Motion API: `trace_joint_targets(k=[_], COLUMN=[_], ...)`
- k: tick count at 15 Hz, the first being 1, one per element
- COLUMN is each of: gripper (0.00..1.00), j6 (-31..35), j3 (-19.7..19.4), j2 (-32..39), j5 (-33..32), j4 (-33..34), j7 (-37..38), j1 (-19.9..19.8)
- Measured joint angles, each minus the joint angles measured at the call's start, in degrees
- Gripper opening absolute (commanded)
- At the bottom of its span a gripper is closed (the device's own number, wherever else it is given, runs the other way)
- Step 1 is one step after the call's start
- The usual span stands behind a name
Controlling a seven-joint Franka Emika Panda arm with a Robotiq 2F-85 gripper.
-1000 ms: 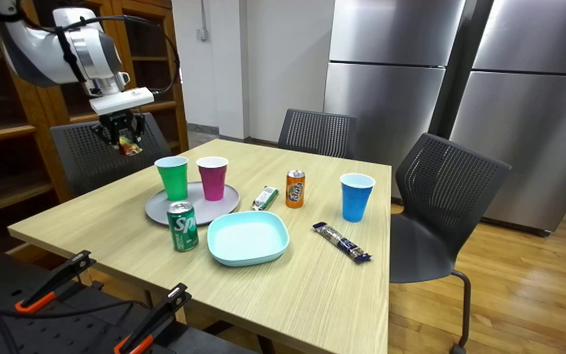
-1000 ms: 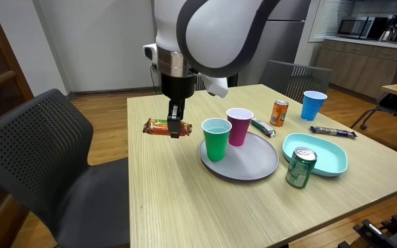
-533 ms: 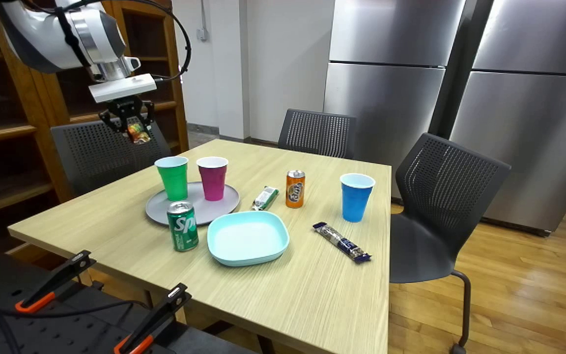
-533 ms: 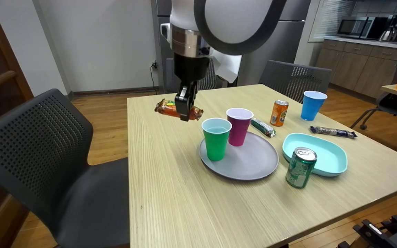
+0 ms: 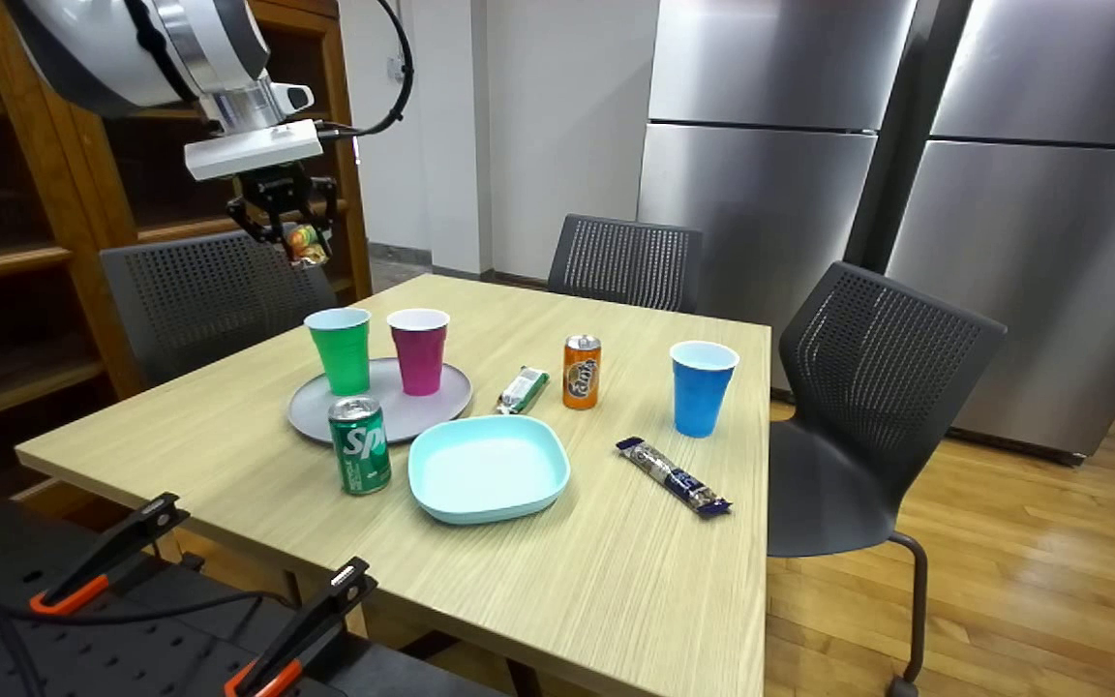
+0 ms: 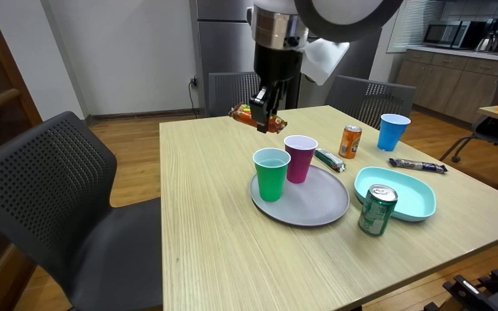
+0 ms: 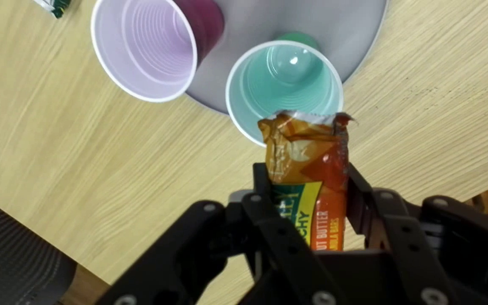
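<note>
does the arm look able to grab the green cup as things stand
Probably not: the end effector is closed on a bar, so its grip is taken. Otherwise the green cup stands upright and lidless on the plate.

The granola bar wrapper [image 7: 305,159] is crinkled, glossy and foil-like. The gripper [image 7: 307,180] is matt black with metal-looking screw heads [image 7: 433,296]. The green cup [image 6: 271,183], magenta cup [image 6: 298,164] and blue cup [image 6: 391,134] appear smooth plastic; the round plate [image 6: 318,205] is matt. The Sprite can [image 5: 361,447] and Fanta can [image 5: 581,373] are glossy metal. The bench [image 6: 218,242] shows matt wood grain; the refrigerators [image 5: 761,242], brushed-looking metal; the floor [image 5: 1051,552], polished wood.
</note>
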Motion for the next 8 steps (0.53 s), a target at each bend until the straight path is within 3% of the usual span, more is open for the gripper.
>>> trace_joint_targets(k=[8], gripper=[0.19], j6=[0.0], j3=[-2.1], j2=[-7.25], j5=[-0.21], j4=[-9.1], j7=[3.06], j1=[-3.57])
